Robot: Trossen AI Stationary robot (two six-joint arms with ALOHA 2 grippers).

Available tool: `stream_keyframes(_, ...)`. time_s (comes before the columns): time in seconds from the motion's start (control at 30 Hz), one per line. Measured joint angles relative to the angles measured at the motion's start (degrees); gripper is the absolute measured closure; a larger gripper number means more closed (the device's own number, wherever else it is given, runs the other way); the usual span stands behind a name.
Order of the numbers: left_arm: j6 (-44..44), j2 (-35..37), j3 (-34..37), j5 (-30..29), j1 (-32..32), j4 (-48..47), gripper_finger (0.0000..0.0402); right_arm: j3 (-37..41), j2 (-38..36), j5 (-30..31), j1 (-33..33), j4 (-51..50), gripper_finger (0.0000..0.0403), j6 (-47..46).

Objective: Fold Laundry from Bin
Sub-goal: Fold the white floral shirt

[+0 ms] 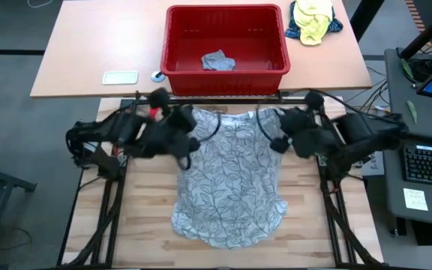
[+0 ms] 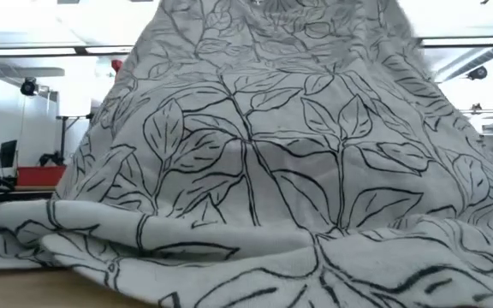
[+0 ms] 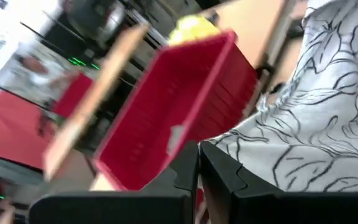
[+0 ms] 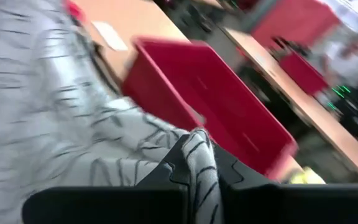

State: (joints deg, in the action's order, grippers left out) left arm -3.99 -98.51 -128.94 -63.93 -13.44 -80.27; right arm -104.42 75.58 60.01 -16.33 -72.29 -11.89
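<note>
The left gripper (image 1: 187, 144) and the right gripper (image 1: 277, 142) each pinch a top corner of a white shirt printed with black leaf outlines (image 1: 229, 180), jaws clamped tight on the fabric, the right wrist view showing a fold of the print squeezed between its dark fingers (image 4: 199, 163). Holding the two shoulders apart and lifted seems meant to let the garment hang and spread flat before folding; its lower half drapes onto the wooden table (image 1: 148, 202), and from table height the cloth rises like a tent, its hem bunched in soft ripples along the surface. The fabric looks thin and limp, creasing readily, so it is likely to sag between the two grips. Behind the arms, on a second, paler table (image 1: 96, 52), sits the red bin (image 1: 225, 46), a rigid plastic tub with ribbed walls, holding one small crumpled grey piece of laundry (image 1: 218, 61). A yellow-and-blue cloth bundle (image 1: 313, 21) lies just beside the bin, and a pale flat card (image 1: 120, 76) rests near that table's front edge.
</note>
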Motion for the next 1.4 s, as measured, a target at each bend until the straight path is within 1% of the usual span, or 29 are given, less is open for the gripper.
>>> stream_keyframes(0.2, -0.93, -0.82, 0.59, 15.17, 8.82, 0.5, 0.0401, 5.29, 0.14, -0.9, 10.55, 0.17, 0.0394, 0.11)
stream_keyframes(0.27, -1.36, -1.09, 1.25, 18.71, 11.49, 0.46, 0.0401, 6.96, 0.25, -3.71, 13.26, 0.2, 0.0394, 0.71)
stream_keyframes(0.43, -1.83, -1.22, 5.19, 20.98, 16.62, 0.36, 0.0401, 11.54, 0.39, -17.25, 19.39, 2.2, 0.0393, 2.0)
stream_keyframes(0.5, -2.84, -1.22, 6.66, 24.69, 18.2, 0.62, 0.0394, 13.24, 0.39, -21.66, 21.51, 3.16, 0.0389, 2.0)
stream_keyframes(0.53, -2.96, -1.22, 7.35, 26.72, 18.84, 0.88, 0.0388, 13.87, 0.39, -23.1, 22.49, 3.25, 0.0384, 2.02)
stream_keyframes(0.6, -3.02, -1.22, 8.85, 28.77, 19.71, 1.12, 0.0374, 14.95, 0.42, -25.28, 24.29, 3.76, 0.0371, 2.59)
stream_keyframes(0.77, -4.79, -1.11, 12.44, 29.03, 20.11, 0.41, 0.0327, 16.47, 0.47, -29.43, 27.72, 4.91, 0.0319, 4.23)
stream_keyframes(0.83, -6.44, -1.04, 13.6, 30.12, 19.58, -0.97, 0.0306, 16.67, 0.0, -30.42, 28.43, 4.8, 0.0294, 4.29)
stream_keyframes(0.97, -10.75, 0.67, 18.43, 37.31, 16.84, -1.56, 0.0269, 16.7, -2.5, -31.1, 28.39, 4.23, 0.0247, 4.31)
stream_keyframes(1.03, -13.92, 2.58, 23.13, 39.9, 14.49, -0.4, 0.0254, 17.17, -4.34, -34.46, 28.36, 3.72, 0.0228, 4.1)
stream_keyframes(1.07, -15.75, 3.86, 26.07, 41.02, 13.19, 0.86, 0.0247, 17.92, -5.6, -37.17, 28.38, 3.84, 0.0219, 3.97)
stream_keyframes(1.17, -22.21, 8.84, 36.53, 44.47, 8.71, 8.82, 0.0227, 22.5, -10.33, -45.71, 28.34, 6.9, 0.0197, 2.65)
stream_keyframes(1.27, -29.37, 13.61, 47.59, 45.07, 3.33, 21.37, 0.0211, 29.62, -15.62, -53.57, 27.76, 12.66, 0.018, 0.57)
stream_keyframes(1.4, -40.28, 17.98, 59.13, 45.27, -2.8, 31.32, 0.0195, 38.57, -20.9, -58.65, 25.98, 19.09, 0.0171, -3.63)
